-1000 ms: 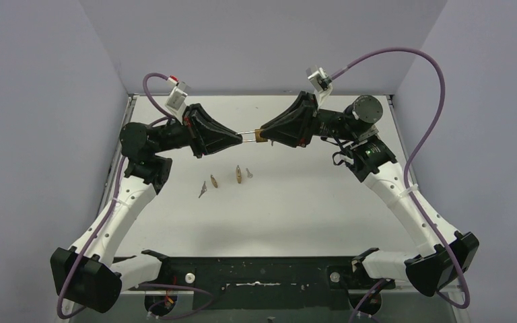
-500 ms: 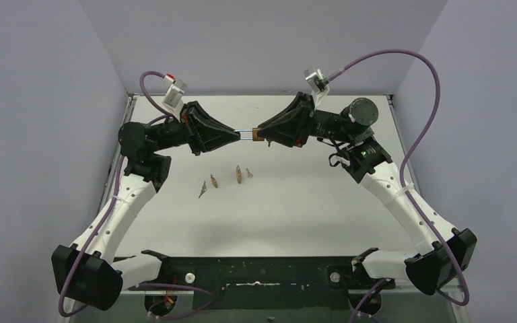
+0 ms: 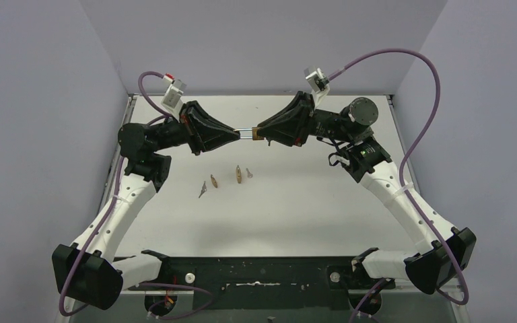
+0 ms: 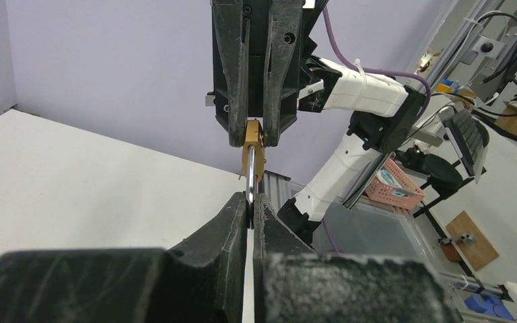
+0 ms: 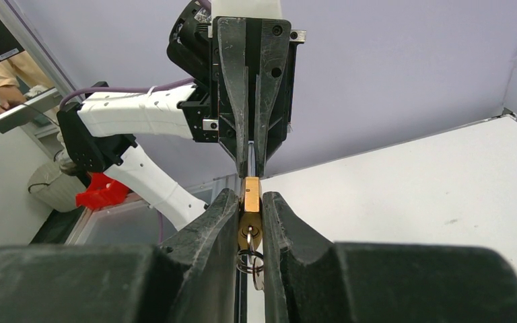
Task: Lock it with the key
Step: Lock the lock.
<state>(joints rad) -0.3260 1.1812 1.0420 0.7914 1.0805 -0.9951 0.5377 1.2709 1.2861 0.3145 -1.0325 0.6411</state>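
Note:
A brass padlock hangs in the air above the back of the table, between the two arms. My right gripper is shut on its brass body. A key sits in the keyhole at the body's near end, with a wire ring dangling between my right fingers. My left gripper is shut on the steel shackle, which runs from its fingertips to the brass body. The two grippers face each other tip to tip.
Two small loose keys and two small brass padlocks lie on the white table below the lock. The back wall and side walls enclose the table. Both arm bases sit at the near edge.
Both grippers and the lock have shifted slightly to the left. Both grips are unchanged.

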